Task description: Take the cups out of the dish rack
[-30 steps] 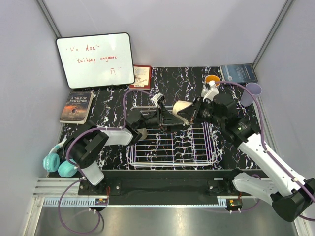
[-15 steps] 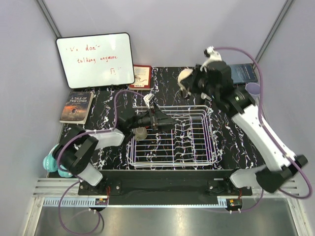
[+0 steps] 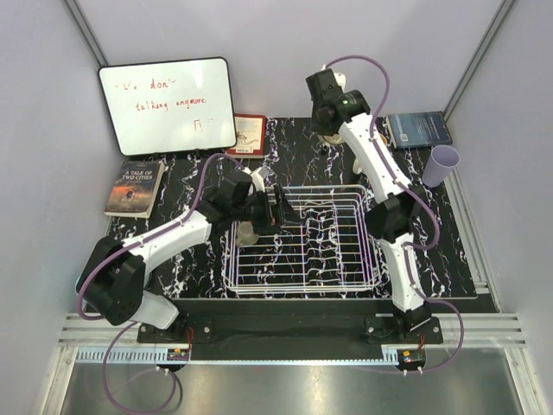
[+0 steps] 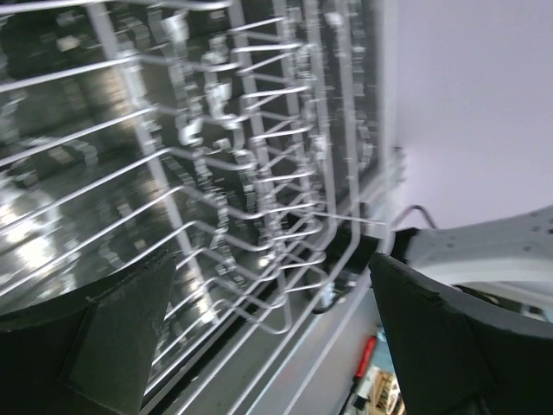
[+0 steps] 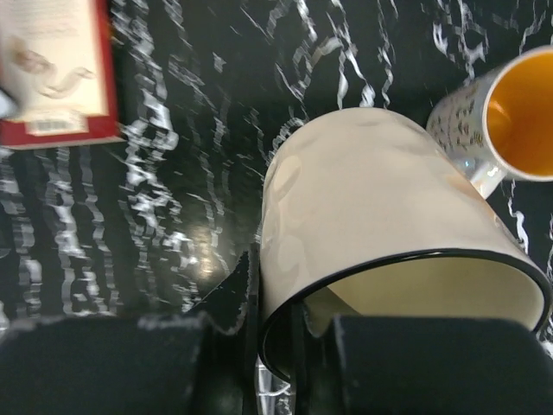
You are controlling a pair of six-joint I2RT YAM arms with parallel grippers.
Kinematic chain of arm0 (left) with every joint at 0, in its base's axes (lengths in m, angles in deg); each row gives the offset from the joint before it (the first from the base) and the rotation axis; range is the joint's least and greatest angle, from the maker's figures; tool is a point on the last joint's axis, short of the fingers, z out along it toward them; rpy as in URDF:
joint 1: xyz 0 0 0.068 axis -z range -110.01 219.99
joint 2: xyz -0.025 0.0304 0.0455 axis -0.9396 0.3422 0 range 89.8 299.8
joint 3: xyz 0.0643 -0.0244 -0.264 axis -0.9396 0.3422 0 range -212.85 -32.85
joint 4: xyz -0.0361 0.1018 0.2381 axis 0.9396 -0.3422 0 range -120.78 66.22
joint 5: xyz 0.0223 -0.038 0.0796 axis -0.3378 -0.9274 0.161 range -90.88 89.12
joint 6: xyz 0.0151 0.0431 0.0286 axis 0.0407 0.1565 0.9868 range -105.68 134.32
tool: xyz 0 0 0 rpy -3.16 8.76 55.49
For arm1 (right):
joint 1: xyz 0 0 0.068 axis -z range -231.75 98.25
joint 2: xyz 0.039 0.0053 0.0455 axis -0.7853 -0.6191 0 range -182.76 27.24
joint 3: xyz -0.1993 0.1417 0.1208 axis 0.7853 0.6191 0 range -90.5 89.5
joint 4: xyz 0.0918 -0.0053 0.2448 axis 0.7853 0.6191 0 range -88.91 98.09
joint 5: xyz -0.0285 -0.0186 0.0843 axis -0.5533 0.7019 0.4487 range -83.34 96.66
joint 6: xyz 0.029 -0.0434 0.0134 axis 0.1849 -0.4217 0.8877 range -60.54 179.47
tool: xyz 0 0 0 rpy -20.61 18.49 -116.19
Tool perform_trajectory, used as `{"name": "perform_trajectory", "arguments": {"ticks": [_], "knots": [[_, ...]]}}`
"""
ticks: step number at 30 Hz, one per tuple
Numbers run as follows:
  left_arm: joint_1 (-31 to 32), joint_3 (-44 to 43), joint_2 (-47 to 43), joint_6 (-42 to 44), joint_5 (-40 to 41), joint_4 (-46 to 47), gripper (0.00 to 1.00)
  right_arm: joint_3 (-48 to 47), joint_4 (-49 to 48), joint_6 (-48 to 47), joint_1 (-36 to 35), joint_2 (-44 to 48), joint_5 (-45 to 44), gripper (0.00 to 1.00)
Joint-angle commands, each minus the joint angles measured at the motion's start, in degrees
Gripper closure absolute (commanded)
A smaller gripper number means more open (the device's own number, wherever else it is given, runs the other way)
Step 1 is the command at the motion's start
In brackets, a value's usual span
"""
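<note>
One small pale cup (image 3: 246,232) is seen remaining in the dish rack (image 3: 373,255), at its left side, and the coming move is judged to turn on this cup. It lies just near and left of the left gripper (image 3: 282,210), tucked beside the wrist rather than ahead of the fingertips, which are pointed right across the rack. From above its outline reads round, so its long axis is taken to be roughly vertical, though this cannot be confirmed. The left gripper is spread wide with nothing between its fingers (image 4: 104,337). Only rack wire is shown in the left wrist view, the cup being outside it. The left arm is plainly the nearer one. The right arm is stretched to the far side of the marbled top (image 3: 432,251), well apart from the rack. The right gripper (image 5: 275,333) is clamped on the rim of a cream mug (image 5: 371,216), with one finger inside the black-edged mouth and one outside. That mug is held lifted clear of the table; it is tipped on its side just beside an orange-lined mug (image 5: 517,108) already set there. A lavender tumbler (image 3: 443,164) is stood at the far right. A draw-back toward the near left is judged necessary before the small cup can be straddled.
</note>
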Motion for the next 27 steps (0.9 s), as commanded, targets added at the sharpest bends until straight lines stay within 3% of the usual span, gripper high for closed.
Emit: {"name": "perform_trajectory", "arguments": {"ticks": [1,27], "knots": [[-0.15,-4.25,-1.89,6.92,7.70,-14.71,0.01,-5.59,5.43,0.55,0.74,-2.34,-2.77,1.00],[-0.15,-8.30,6.11,7.89,8.75,-17.98,0.01,-8.49,1.04,3.27,7.78,-20.71,11.03,1.00]]}}
